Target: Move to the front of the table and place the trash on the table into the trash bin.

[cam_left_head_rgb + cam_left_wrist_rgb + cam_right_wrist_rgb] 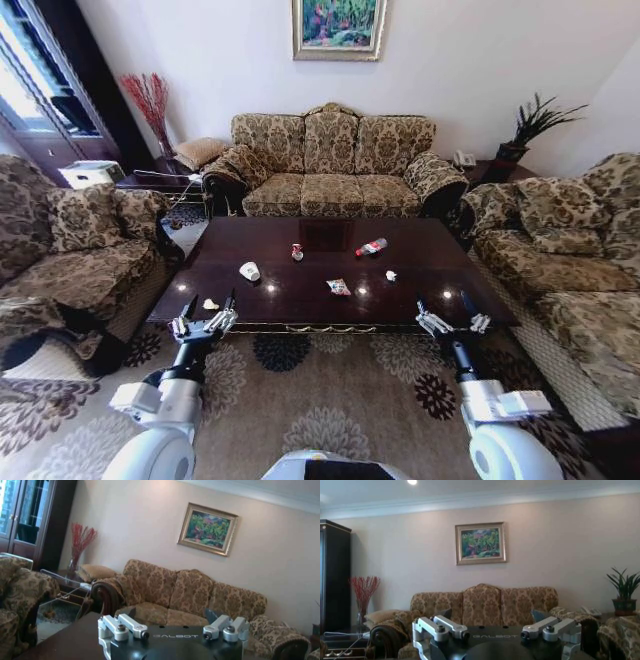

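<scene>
Living-room scene, ordered by size. Three patterned sofas [330,165] surround a glossy dark coffee table [300,290] with gold trim along its front apron, standing on a floral rug [320,400]. Both arms reach forward at the table's near edge: the left claw [208,310] at the near left corner, fingers spread open and holding nothing; the right claw [448,308] at the near right corner, likewise open and empty. Litter lies scattered on the table top: a clear bottle [371,247] with a red label lying on its side right of centre, a white paper cup [250,271] left of centre, a red-white can [297,252] upright between them, a colourful wrapper [339,287] nearer the front, a crumpled paper bit [391,275] beside it and another paper bit [210,304] next to the left claw.
</scene>
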`<state>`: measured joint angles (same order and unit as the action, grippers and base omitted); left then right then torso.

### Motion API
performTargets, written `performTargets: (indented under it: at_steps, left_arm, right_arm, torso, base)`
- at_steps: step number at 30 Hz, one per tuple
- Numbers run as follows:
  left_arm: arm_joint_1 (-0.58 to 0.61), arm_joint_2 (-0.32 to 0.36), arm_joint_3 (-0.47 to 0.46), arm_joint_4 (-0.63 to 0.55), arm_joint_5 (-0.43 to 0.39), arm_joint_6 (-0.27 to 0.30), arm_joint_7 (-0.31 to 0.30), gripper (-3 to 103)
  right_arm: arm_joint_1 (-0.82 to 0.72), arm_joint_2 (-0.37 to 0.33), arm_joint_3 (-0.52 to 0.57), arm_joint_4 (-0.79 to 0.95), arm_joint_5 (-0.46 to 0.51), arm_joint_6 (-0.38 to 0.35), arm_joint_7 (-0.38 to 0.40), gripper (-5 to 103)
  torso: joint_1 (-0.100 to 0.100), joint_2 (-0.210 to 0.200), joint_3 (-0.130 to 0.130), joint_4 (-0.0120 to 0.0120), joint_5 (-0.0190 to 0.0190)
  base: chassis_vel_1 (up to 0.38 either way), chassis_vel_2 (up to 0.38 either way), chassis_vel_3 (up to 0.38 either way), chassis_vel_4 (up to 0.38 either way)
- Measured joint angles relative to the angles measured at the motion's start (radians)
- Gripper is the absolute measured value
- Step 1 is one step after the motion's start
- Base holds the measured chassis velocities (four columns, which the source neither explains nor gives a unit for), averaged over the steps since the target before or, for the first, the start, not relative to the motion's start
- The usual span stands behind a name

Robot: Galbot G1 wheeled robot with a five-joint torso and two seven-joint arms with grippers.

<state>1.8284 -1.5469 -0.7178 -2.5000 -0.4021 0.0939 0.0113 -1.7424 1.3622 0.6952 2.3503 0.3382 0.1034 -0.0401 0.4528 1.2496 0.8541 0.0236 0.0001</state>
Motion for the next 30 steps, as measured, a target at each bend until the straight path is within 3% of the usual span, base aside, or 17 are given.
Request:
performTargets:
  at_steps: [19,30]
  left_arm:
    - [0.003,-0.004,-0.004,0.0,0.0,-0.003,-0.002,93]
    - [0.035,-0.012,-0.022,0.0,-0.002,0.017,0.002,93]
  right_arm:
    - [0.001,0.004,-0.005,0.0,-0.017,0.01,-0.017,100]
    - [-0.017,0.012,0.002,-0.008,0.003,0.058,-0.03,100]
  torso:
    - [0.0,0.0,0.0,0.0,0.0]
    - [0.0,0.0,0.0,0.0,0.0]
  base:
    - [0.0,0.0,0.0,0.0]
    - [0.0,0.0,0.0,0.0]
